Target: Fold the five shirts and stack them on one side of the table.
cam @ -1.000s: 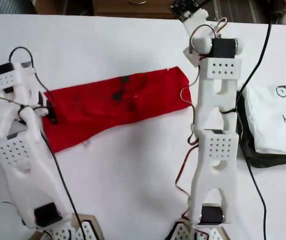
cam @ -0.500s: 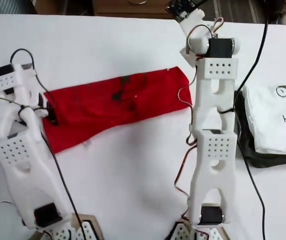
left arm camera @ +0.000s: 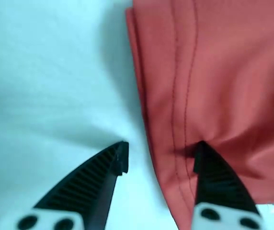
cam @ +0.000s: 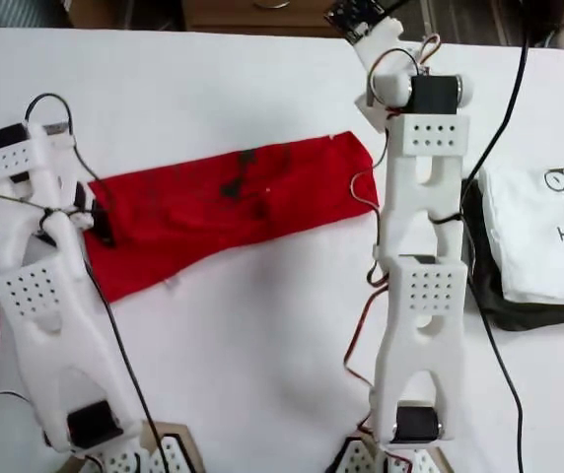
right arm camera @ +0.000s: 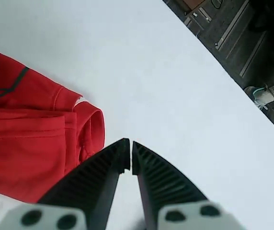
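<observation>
The red shirt (cam: 228, 202) is lying folded into a long strip across the middle of the table (cam: 262, 335), slanting from near-left to far-right. The left gripper (left arm camera: 161, 147) is sitting at the strip's left end with its jaws spread, one finger (left arm camera: 213, 177) pressing on the red cloth by the stitched hem and the other resting on bare table just beside the edge. The right gripper (right arm camera: 131, 148) is hanging over the table just beyond the strip's far-right corner with its jaws pressed together, holding nothing, while a folded white shirt (cam: 543, 236) is lying on a dark one (cam: 519, 313) at the right edge.
</observation>
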Controlling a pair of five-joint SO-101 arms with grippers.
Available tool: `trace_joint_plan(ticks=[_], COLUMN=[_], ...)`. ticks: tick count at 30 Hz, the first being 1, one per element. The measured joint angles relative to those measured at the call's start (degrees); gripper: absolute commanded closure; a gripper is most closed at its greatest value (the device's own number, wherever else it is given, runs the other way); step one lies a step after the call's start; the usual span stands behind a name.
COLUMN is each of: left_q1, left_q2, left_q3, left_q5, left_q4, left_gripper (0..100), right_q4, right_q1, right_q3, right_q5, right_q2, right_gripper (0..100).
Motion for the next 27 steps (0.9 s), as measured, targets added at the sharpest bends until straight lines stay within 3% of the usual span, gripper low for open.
trace_joint_plan(ticks=[2, 11, 20, 27], left_q1=[0.3, 1.0, -10.6, -6.6], left_q2=[-0.1, -0.2, -1.7, -9.2], left_q3=[0.4, 0.6, -2.5, -1.3], left_q5=[0.0, -3.0, -9.8, -11.2], left_q4=[0.0, 0.1, 0.1, 0.0], left_gripper=[99, 98, 98, 98], right_q4=[0.0, 0.0, -0.4, -2.5], right_q1=[0.0, 0.0, 0.0, 1.1], right_q3=[0.0, 0.0, 0.0, 0.0], right_q5=[0.0, 0.0, -0.1, -0.2], right_q2=[0.0, 0.0, 0.0, 0.0], right_gripper=[97.7, 97.7, 97.7, 97.7])
